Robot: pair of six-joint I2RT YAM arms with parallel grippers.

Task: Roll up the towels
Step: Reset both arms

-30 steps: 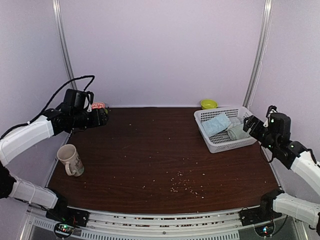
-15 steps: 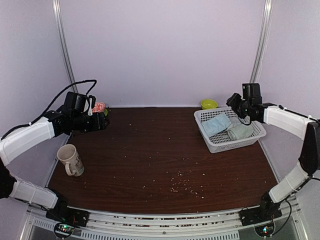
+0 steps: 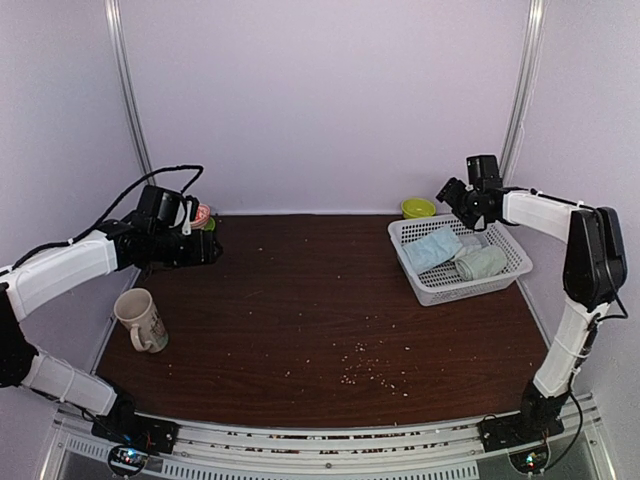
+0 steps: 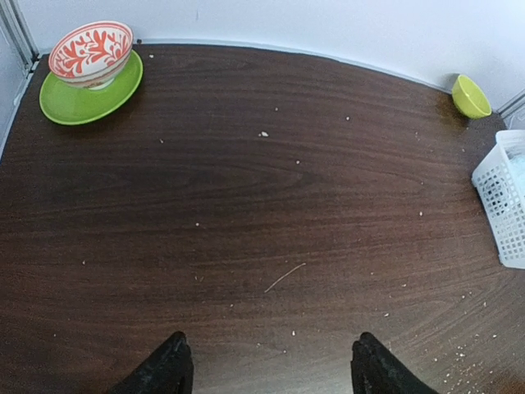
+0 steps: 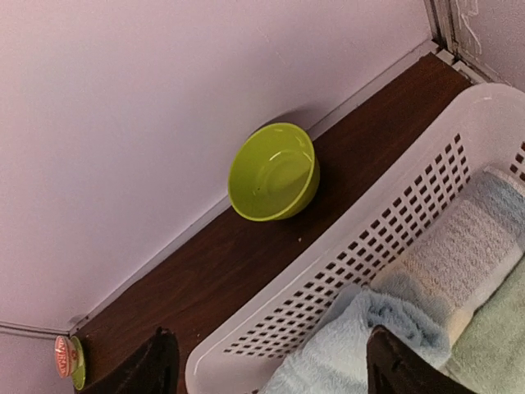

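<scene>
The light blue towel [image 3: 432,247] and the pale sage-green towel [image 3: 480,263] lie side by side in a white basket [image 3: 432,291] at the back right. My right gripper [image 3: 453,193] hovers open and empty over the basket's far left corner. In the right wrist view its fingers straddle the basket rim [image 5: 328,246], with the blue towel [image 5: 344,357] and the green towel [image 5: 502,332] below, and the gripper [image 5: 269,345] holds nothing. My left gripper [image 3: 210,245] is open and empty above the back left of the table; in the left wrist view [image 4: 271,345] only bare wood lies between its fingers.
A cream mug [image 3: 138,320] stands at the near left. A red patterned bowl [image 4: 90,53] sits on a green plate [image 4: 82,103] in the back left corner. A small lime bowl [image 5: 275,171] stands behind the basket. Crumbs [image 3: 365,370] dot the dark wooden table.
My right arm has swung from the near right side up and leftward to the basket's far left corner. My left gripper has lowered slightly.
</scene>
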